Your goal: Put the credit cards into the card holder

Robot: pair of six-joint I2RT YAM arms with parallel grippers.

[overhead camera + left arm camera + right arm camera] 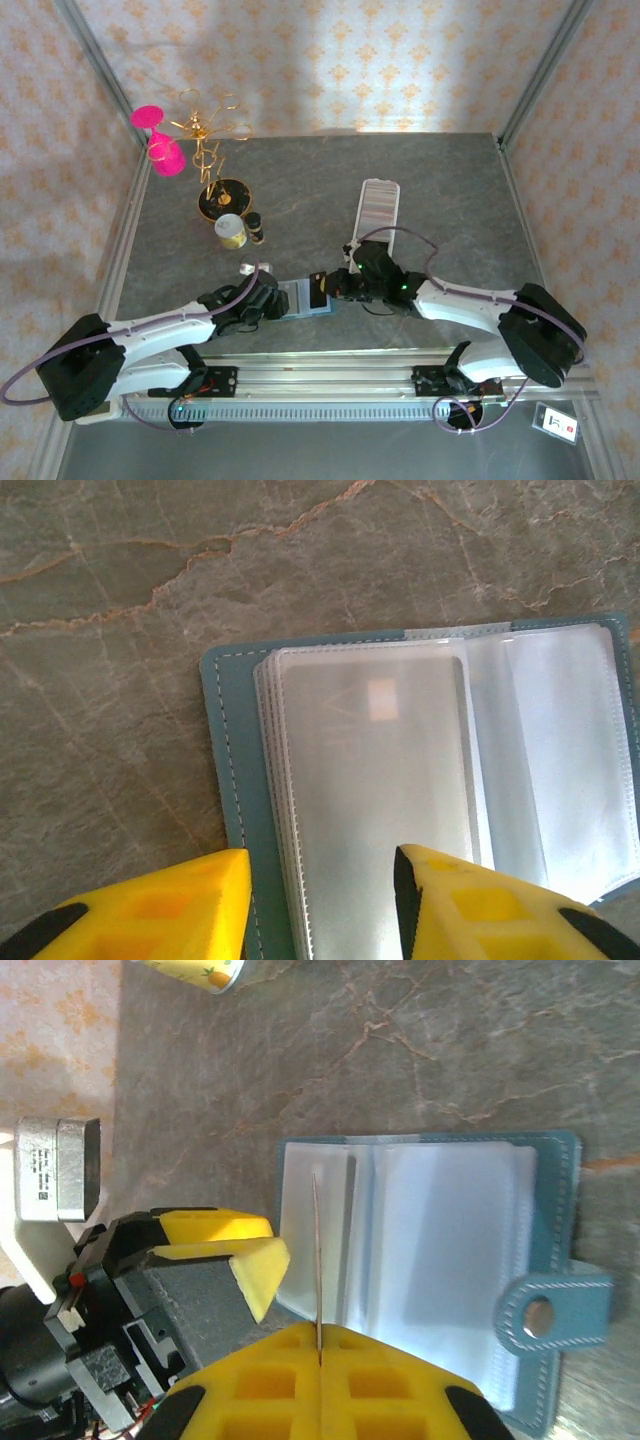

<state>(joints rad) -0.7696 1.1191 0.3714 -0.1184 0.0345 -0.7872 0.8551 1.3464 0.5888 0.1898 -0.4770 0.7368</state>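
Left hand point(320, 872), fingers apart, straddles the left edge of the open teal card holder point(226, 780), which lies flat on the worktop point(455, 200); right hand point(318, 1336) is clamped on one credit card point(316, 1250), held edge-on over the holder's clear sleeves; farther back, more credit cards point(376, 215) sit in a white tray point(381, 184).

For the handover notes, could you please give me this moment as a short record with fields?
card holder: lies open on the table, clear sleeves up, clasp tab out to one side
right tool: shut on one card, which is edge-on and points at the sleeves
left tool: jaws apart across one edge of the holder; contact unclear
white tray: farther back, with a row of cards in it
stage: cannot tell whether the card has entered a sleeve
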